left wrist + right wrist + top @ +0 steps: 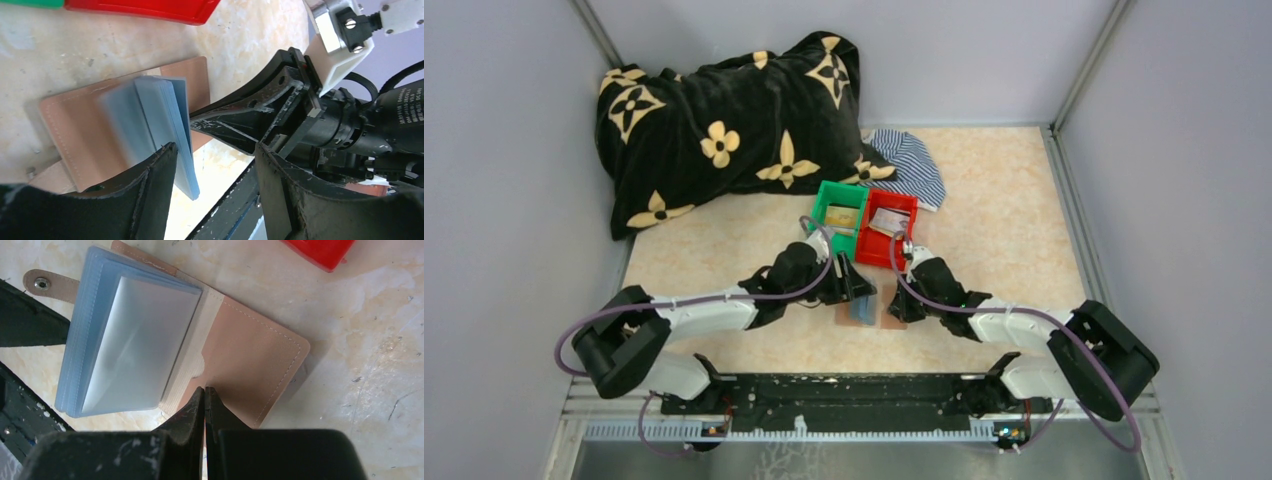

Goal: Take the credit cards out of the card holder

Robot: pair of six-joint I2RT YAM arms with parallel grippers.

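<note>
The holder (864,308) lay open on the desk (1024,220) at near centre, between the two arms and just in front of the bins. Its tan cover (250,370) was flat on the desk, and its stack of blue sleeves (85,335) was lifted off it. The top sleeve showed a silvery-grey face; I could not tell if that was a card. The snap tab (42,284) stuck out on the left side.

The right jaws were closed tight with nothing between them, tips down on the near edge of the cover. The left jaws stood partly apart. The edge of the sleeve stack (170,130) sat in the gap against one finger (145,200), while the other finger (280,200) was clear of it.

A gold-tan card (842,216) lay in the green bin (820,210), and a silvery card (889,220) lay in the red bin (912,215).
</note>
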